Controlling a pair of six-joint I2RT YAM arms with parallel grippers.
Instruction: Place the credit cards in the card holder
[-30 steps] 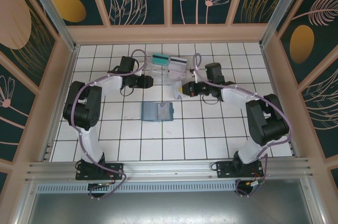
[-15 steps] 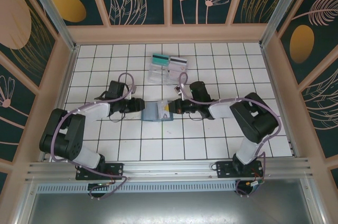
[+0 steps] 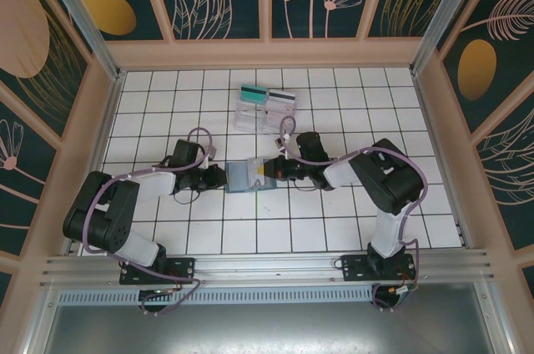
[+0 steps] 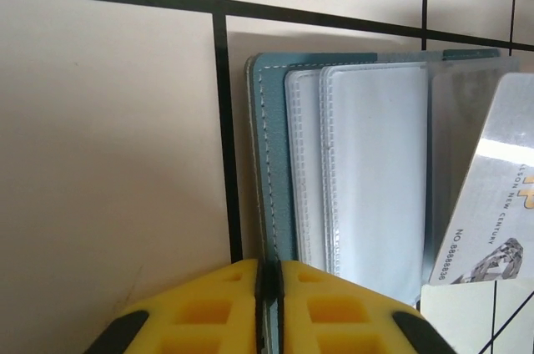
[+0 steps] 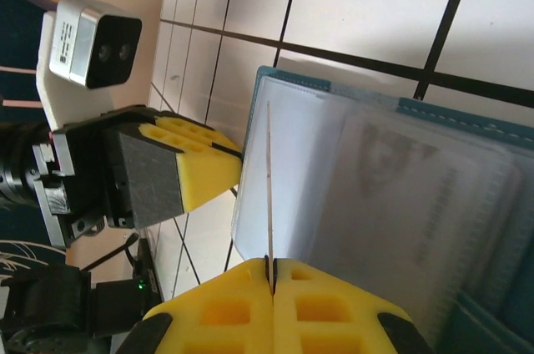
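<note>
The dark-teal folding card holder [image 3: 247, 177] lies open near the middle of the white tiled bench [image 3: 167, 220], its clear plastic sleeves [image 4: 375, 170] facing up; the left tool [image 4: 269, 275] comes at it from 9 o'clock with its yellow pads pressed together on the stitched edge of the cover. The right tool [image 5: 271, 269], on the 3 o'clock side, is clamped on a thin silver-white plastic card [image 4: 482, 204], gripped at one end with the free end over the sleeves; whether the leading edge is already inside a pocket I cannot tell. Toward 12 o'clock, well apart from the card holder, a teal-green card [image 3: 253, 92] and a whitish card with a dark stripe [image 3: 282, 101] sit at the far end of a clear plastic tray [image 3: 250, 118].

The silver-white card is probably light, stiff and slick; an end pinch suits it, though it may pivot between the pads if a corner snags. The sleeves look soft and floppy, likely to buckle rather than guide; the card holder itself seems light enough to slide under a push, so the hold on its cover matters. The two waiting cards are best taken by a short edge, since thin plastic offers little to pinch.
</note>
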